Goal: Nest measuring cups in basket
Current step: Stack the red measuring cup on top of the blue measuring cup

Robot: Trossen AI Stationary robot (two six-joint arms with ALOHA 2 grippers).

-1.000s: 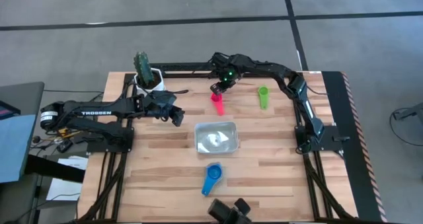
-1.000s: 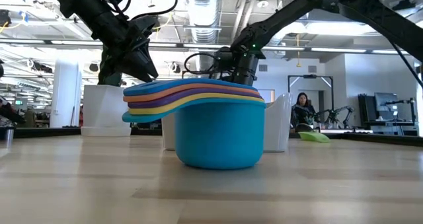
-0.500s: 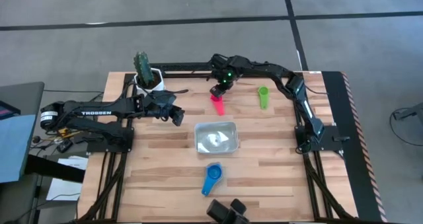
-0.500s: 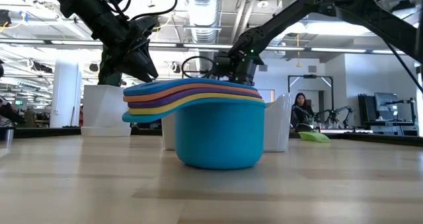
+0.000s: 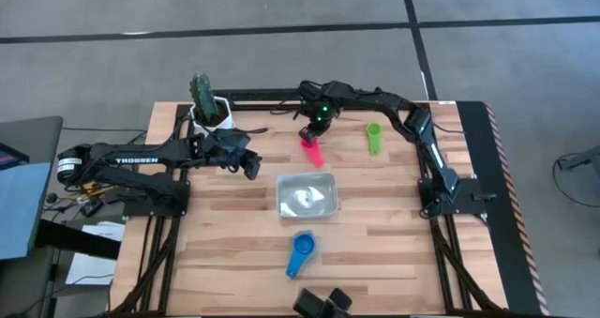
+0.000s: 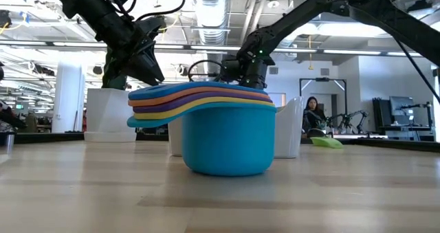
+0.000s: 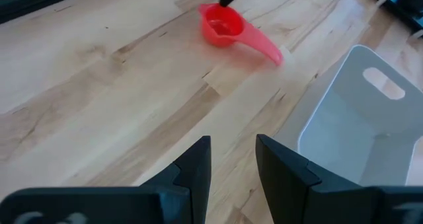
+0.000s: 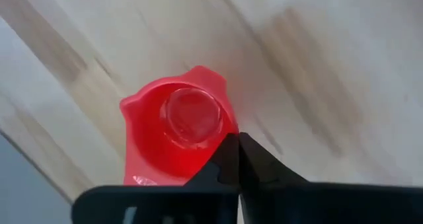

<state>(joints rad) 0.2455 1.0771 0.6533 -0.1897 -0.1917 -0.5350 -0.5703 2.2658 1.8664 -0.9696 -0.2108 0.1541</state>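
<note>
The pink cup lies on the table behind the clear basket, bowl toward the far edge, handle slanting near-right. My right gripper is shut, its tips at the bowl's rim. The green cup lies to the right of it. A blue cup with several coloured cups stacked in it stands near the near edge and fills the low view. My left gripper is open, hovering left of the basket and facing the pink cup. My right gripper comes from above, pointing down, with its shut fingertips against the rim of the pink cup's bowl, on the right side. Whether the rim lies between the tips I cannot tell. The cup rests on the table.
A white pot with a cactus stands at the far left, behind my left arm. Bare wood lies left of the basket and to the right of the blue stack. A person sits in the room behind the table.
The right gripper has shifted slightly at the pink cup's bowl. The cup has turned a little on the table: its handle end has swung toward the right edge while the bowl has stayed nearly in place.
</note>
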